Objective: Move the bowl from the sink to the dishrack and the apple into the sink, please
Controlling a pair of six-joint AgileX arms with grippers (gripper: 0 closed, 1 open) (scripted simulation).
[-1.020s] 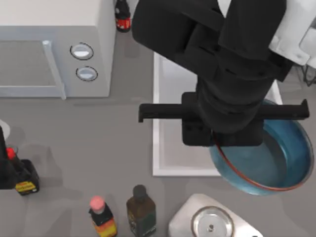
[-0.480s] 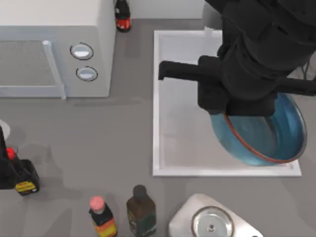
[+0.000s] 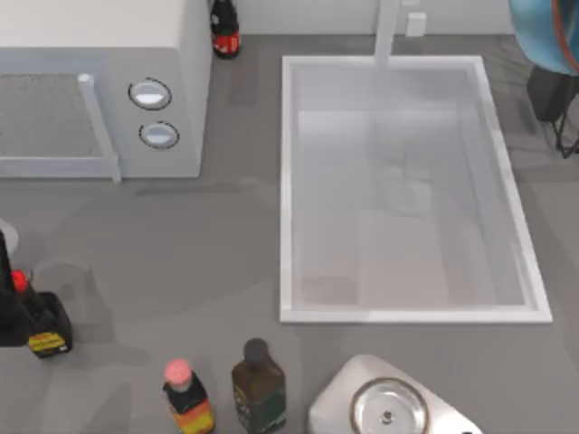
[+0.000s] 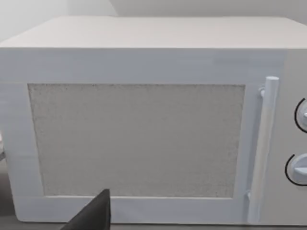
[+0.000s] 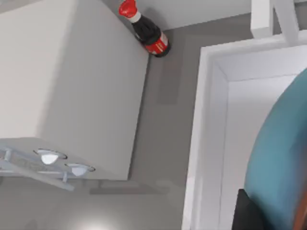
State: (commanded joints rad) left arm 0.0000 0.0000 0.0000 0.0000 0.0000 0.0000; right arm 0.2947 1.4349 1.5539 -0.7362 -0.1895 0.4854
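Blue bowl (image 3: 547, 36) now beyond sink (image 3: 288, 181)

kitchen | sink (image 3: 285, 181) – microwave (image 3: 99, 90) – sauce bottles (image 3: 185, 398)

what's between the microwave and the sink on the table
Top view: only bare grey table between the microwave and the sink; a red-capped bottle stands at that gap's far end.
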